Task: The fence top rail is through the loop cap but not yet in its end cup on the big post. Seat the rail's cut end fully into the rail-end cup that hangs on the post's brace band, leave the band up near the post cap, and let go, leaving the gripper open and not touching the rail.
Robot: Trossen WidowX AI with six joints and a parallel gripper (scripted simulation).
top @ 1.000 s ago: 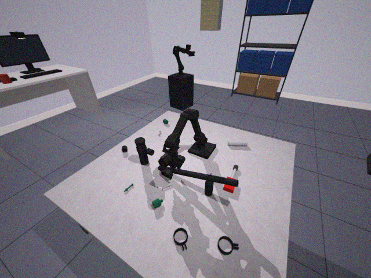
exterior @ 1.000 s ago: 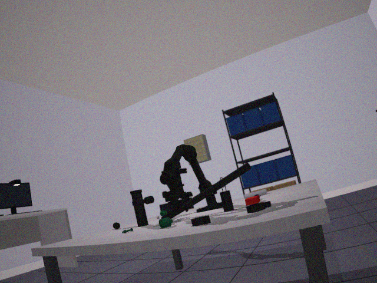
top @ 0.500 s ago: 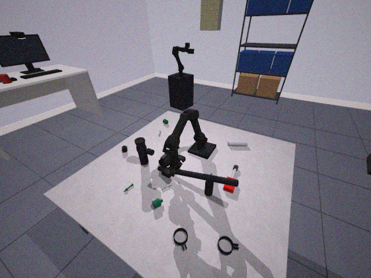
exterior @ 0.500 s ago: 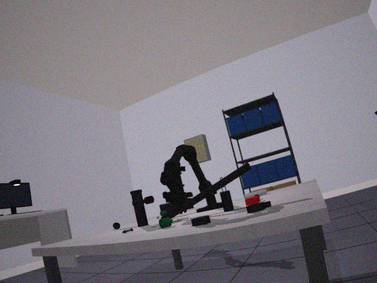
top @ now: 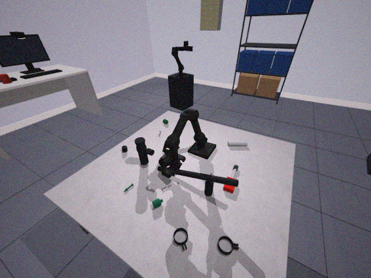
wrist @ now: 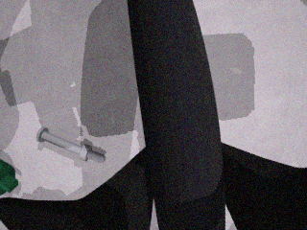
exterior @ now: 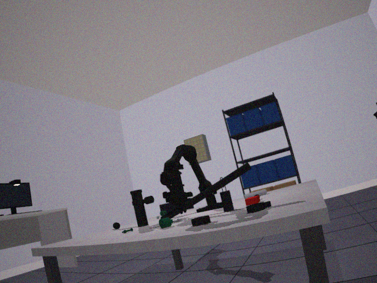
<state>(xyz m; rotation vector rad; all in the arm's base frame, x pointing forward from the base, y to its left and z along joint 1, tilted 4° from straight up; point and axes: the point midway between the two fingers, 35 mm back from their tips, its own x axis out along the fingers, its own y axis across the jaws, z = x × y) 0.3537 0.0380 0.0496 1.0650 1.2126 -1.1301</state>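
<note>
The black fence rail [top: 203, 176] [exterior: 232, 176] [wrist: 175, 86] passes through the loop on the short post [top: 208, 188] [exterior: 227, 201]. It slopes, far end high and near end low. My gripper [top: 169, 171] [exterior: 182, 209] [wrist: 178, 148] is shut on the rail near its low end; in the wrist view a finger lies on each side. The big post [top: 143, 157] [exterior: 139, 213] stands upright on the left. The rail-end cup [top: 150, 151] [exterior: 148, 199] sticks out from its upper part, towards the gripper. The rail's low end is apart from the cup and below it. The dark band is hard to make out.
A silver bolt [top: 166, 187] [wrist: 67, 142] and a green bottle-like part [top: 156, 203] [exterior: 165, 222] lie near the gripper. A green bolt [top: 128, 187] lies before the big post. A red block [top: 229, 185] [exterior: 252, 200] sits under the rail's far end. Two black ring bands lie at the front.
</note>
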